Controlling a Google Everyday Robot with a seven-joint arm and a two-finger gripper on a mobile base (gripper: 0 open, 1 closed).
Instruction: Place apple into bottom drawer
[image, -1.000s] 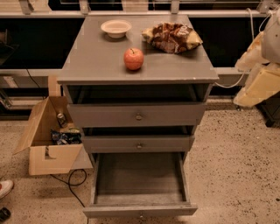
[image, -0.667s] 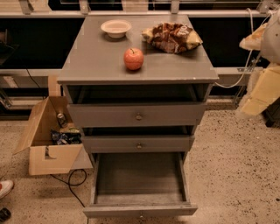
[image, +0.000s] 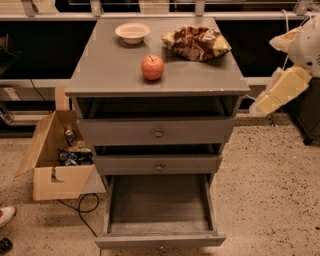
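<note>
Warm, dim light; tool (image: 282, 91) at right edge brightly lit

The robot's arm (image: 306, 47), a rounded white shell, ends in a blocky cream-yellow gripper (image: 274, 96) at the scene's right edge.

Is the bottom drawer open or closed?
Open. The bottom drawer is pulled out, showing its bare grey floor. The apple sits on the cabinet top; the tool hangs off to the right.

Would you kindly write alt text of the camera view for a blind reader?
An apple sits atop a grey cabinet; the bottom drawer stands pulled open. The robot's claw hangs at the right edge, apart from the apple.
</note>
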